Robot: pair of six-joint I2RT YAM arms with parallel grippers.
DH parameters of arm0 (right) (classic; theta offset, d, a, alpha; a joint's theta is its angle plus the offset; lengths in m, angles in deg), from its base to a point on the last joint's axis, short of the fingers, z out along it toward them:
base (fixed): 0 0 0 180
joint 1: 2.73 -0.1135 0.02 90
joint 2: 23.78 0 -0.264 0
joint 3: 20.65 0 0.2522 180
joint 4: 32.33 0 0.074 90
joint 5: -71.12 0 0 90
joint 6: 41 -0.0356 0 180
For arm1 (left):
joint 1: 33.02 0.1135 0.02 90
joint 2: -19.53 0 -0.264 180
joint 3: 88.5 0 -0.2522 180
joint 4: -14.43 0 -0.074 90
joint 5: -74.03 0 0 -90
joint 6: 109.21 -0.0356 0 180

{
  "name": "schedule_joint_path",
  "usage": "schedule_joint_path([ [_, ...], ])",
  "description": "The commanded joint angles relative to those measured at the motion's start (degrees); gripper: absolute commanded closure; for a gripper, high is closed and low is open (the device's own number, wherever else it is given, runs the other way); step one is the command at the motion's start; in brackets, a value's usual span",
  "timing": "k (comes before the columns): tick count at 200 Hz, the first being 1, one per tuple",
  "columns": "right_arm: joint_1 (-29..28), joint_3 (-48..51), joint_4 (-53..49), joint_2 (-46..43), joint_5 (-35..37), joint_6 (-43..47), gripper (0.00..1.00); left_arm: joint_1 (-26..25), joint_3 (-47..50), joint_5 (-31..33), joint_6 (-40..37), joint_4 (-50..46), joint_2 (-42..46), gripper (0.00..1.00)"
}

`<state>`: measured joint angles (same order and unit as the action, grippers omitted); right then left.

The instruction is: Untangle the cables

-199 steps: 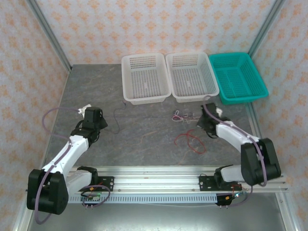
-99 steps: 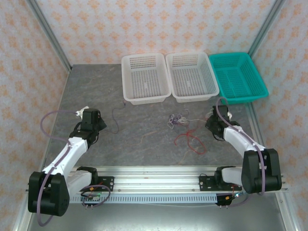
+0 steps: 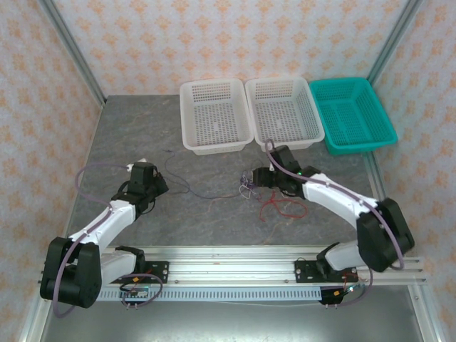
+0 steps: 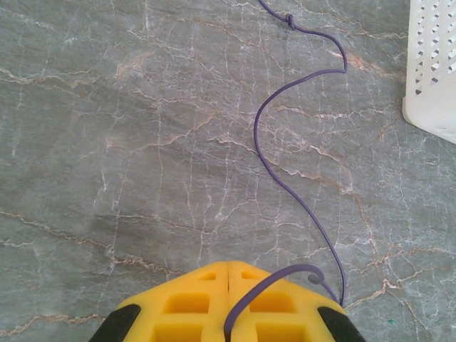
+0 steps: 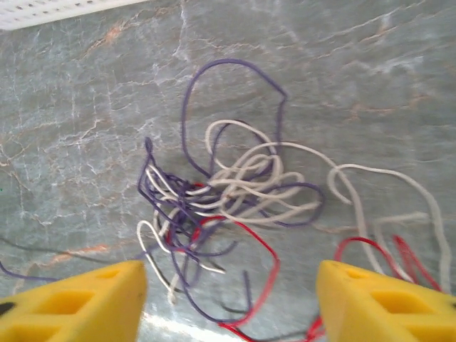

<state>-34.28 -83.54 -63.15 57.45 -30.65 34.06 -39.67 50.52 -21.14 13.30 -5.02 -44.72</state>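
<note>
Tangle: the cables (image 5: 221, 189) lie as a loose knot of purple, white and red strands on the table (image 3: 135, 121), near its middle, in front of the baskets and apart from them
Right claw: the right gripper (image 5: 229, 278) hangs over the knot with its yellow pads spread wide, touching nothing
Left claw: the left gripper (image 4: 228, 267) has its pads pressed together, pinching the purple cable (image 4: 285, 167), which snakes away across the table
Red strand: the red cable (image 3: 285, 209) loops just near of the knot
Edges: left white basket (image 3: 214, 82), right white basket (image 3: 281, 80) and teal basket (image 3: 349, 80) line the far edge; a metal rail (image 3: 228, 271) runs along the near edge
Open room: bare table to the far left and between the arms
Surface: grey stone look with pale veins
Room: walls (image 3: 214, 35) papered in an orange pattern
</note>
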Motion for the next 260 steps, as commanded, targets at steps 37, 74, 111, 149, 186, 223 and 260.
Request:
schedule_joint_path([
  [37, -0.4, -4.9, 0.8, 10.5, 1.9, -9.7, 0.54, -0.3, -0.7, 2.1, -0.4, -0.7, 1.7, 1.00],
  [74, -0.4, -6.4, 1.3, 11.5, 7.3, -12.8, 0.42, -0.3, -1.2, 1.7, -0.5, -0.4, 0.9, 1.00],
  [111, -0.4, -8.3, 1.2, 13.8, 9.0, -11.7, 0.44, -0.2, -1.3, 1.9, -0.4, 0.1, 0.2, 1.00],
  [149, -0.4, -11.7, -1.8, 19.3, 11.4, -8.6, 0.61, -0.2, -1.2, 1.7, -0.2, 0.2, -0.6, 1.00],
  [186, -0.4, -9.8, -1.0, 18.8, 16.0, -9.3, 0.92, -0.3, -0.9, 3.6, -0.6, -1.3, 0.3, 1.00],
  [223, 4.2, -6.4, -2.3, 15.0, 22.8, -9.0, 1.00, 2.2, -1.8, 11.4, 1.2, -8.7, 3.5, 1.00],
  [260, 17.6, 3.7, -0.1, 5.9, 27.0, -19.5, 1.00, 10.4, -0.8, 12.5, 3.4, -13.0, 9.5, 1.00],
])
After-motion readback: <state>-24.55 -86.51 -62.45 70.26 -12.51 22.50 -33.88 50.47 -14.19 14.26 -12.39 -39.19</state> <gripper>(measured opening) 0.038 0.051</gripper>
